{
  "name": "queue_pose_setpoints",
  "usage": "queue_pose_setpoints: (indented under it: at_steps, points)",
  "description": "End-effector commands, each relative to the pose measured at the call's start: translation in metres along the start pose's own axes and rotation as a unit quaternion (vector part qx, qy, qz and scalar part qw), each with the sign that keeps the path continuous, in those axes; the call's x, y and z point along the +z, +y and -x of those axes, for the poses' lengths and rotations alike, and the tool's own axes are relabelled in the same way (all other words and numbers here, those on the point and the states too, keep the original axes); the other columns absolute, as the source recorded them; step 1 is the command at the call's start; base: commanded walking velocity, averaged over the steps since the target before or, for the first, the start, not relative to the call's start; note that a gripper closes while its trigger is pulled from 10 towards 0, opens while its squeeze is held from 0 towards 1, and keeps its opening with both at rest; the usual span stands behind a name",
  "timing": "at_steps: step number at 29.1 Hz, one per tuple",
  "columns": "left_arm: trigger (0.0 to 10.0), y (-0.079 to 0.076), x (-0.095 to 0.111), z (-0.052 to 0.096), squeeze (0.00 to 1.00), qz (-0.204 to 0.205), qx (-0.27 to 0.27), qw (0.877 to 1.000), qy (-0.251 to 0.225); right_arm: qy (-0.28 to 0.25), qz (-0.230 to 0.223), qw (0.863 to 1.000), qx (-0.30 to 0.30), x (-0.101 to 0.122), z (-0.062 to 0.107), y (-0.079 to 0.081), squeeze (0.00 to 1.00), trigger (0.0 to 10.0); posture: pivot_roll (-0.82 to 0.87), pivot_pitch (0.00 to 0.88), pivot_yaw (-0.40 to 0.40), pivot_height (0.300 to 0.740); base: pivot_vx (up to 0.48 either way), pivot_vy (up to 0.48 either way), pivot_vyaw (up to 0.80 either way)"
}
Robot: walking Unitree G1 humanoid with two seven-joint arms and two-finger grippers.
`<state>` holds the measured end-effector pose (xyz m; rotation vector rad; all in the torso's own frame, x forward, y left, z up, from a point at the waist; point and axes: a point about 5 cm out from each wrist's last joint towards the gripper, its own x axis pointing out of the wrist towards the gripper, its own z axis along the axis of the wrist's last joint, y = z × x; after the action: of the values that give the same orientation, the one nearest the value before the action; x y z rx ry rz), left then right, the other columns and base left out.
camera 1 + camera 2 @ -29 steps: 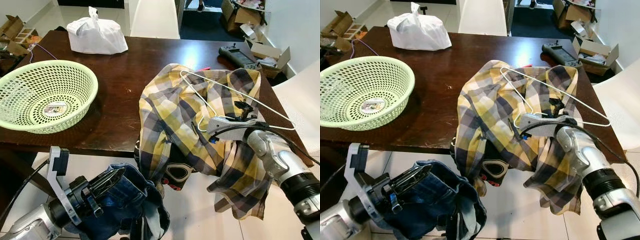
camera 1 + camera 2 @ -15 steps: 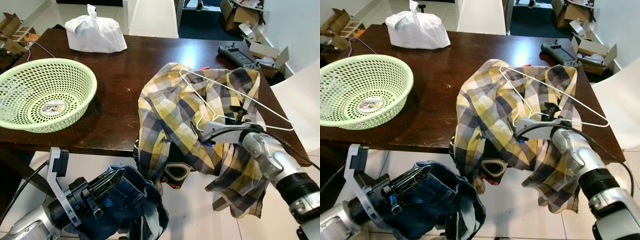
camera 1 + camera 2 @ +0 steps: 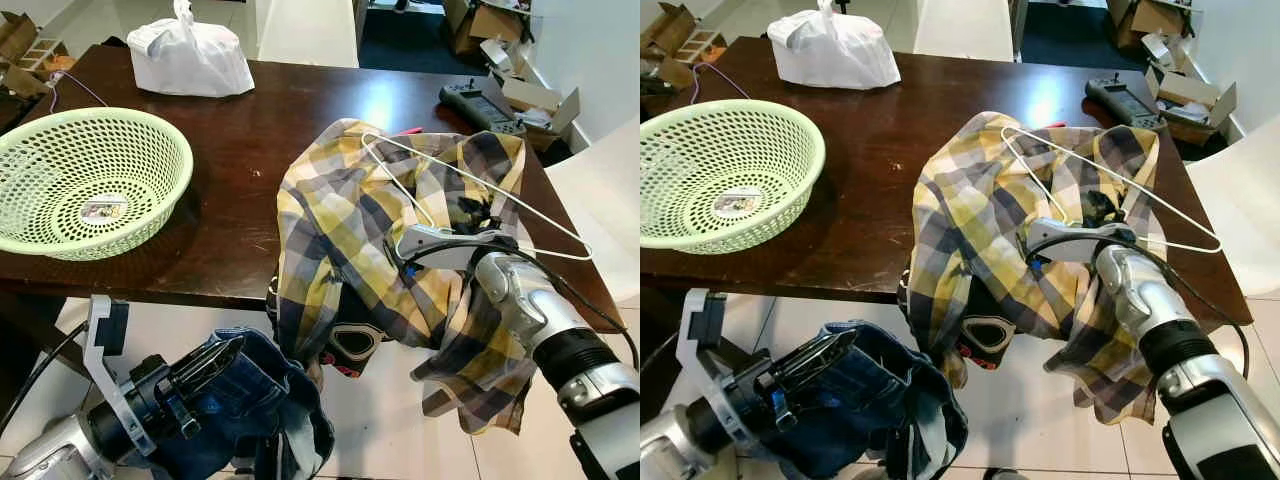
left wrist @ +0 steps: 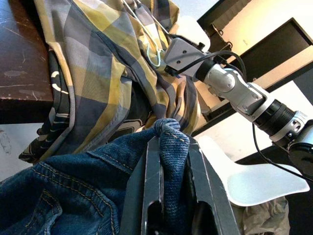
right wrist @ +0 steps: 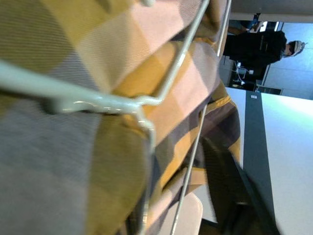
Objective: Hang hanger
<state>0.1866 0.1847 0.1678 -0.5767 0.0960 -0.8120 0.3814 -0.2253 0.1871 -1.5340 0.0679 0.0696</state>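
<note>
Nearest to me, my left gripper (image 4: 168, 183) is clamped on a fold of the blue jeans (image 3: 235, 415), holding them bunched below the near edge of the dark table (image 3: 240, 200); just beyond, the plaid shirt (image 3: 370, 250) spills from the tabletop over that edge; my right gripper (image 3: 470, 235) is pressed into the shirt at the neck of the white wire hanger (image 3: 480, 195), and I cannot tell whether its fingers are apart or closed, since the cloth and the wrist housing hide them; the hanger lies flat on top of the shirt, its hook (image 3: 1035, 238) at the near end just beside my right wrist; I judge the task barely begun, with the hanger not yet lifted, nothing threaded on it, and no rail in sight to hang it from; further off sit the green basket (image 3: 100, 135) on my left, the white bag (image 3: 190, 60) at the far edge, and a black controller (image 3: 478, 105) to the far right; against the earlier frames, my right arm has drawn in a little toward the hook and my view has shifted slightly, while the hanger, shirt and jeans lie as they did.
</note>
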Motion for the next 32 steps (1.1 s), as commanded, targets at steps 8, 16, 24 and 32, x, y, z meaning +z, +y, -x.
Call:
queue_pose_setpoints:
  at_steps: [8, 16, 24, 32]
  points:
    - [10.0, -0.007, 0.003, 0.001, 0.00, -0.001, -0.014, 1.000, -0.008, -0.014, 0.008, 1.000, -0.013, 0.000, -0.001, 0.000, 0.00, 0.0, 0.03, 0.263, -0.049, 0.740, 0.000, 0.000, 0.00]
    - [10.0, -0.006, 0.007, -0.001, 0.00, -0.010, -0.018, 1.000, -0.010, -0.035, -0.025, 0.998, -0.054, 0.006, -0.003, -0.019, 0.00, 0.0, 0.04, 0.238, -0.045, 0.740, 0.000, 0.000, 0.00]
    - [10.0, -0.010, 0.027, -0.010, 0.00, -0.050, -0.044, 0.998, -0.023, -0.074, -0.349, 0.934, -0.033, 0.015, -0.006, -0.039, 0.00, 0.0, 0.05, 0.204, -0.039, 0.740, 0.000, 0.000, 0.00]
    - [10.0, -0.017, 0.046, -0.024, 0.00, -0.093, -0.070, 0.992, -0.043, -0.111, -0.530, 0.841, -0.006, 0.004, -0.003, -0.062, 0.00, 0.0, 0.05, 0.158, -0.028, 0.740, 0.000, 0.000, 0.00]
